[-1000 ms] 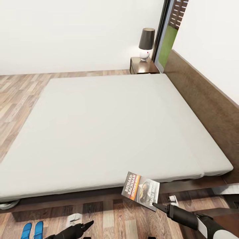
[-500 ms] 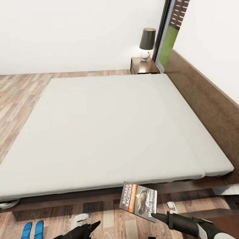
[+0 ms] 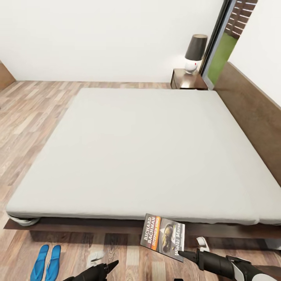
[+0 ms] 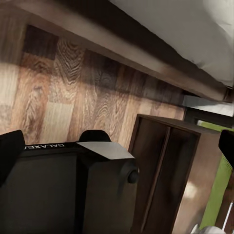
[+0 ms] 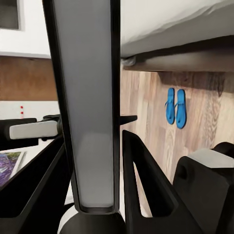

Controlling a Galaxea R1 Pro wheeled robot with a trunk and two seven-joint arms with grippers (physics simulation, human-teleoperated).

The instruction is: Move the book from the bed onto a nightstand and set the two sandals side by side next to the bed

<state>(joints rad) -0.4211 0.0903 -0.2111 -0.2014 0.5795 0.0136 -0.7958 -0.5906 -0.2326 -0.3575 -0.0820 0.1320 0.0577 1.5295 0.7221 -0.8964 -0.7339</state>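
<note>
While right gripper [image 3: 180,254] clamps book [image 3: 162,237], sandals [image 3: 47,262] lie paired

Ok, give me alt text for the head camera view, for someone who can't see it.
The right gripper holds a paperback book above the wood floor, just in front of a large bed with a bare grey mattress. Two blue sandals lie side by side on the floor by the bed's near corner, and a nightstand with a lamp stands beyond.
</note>
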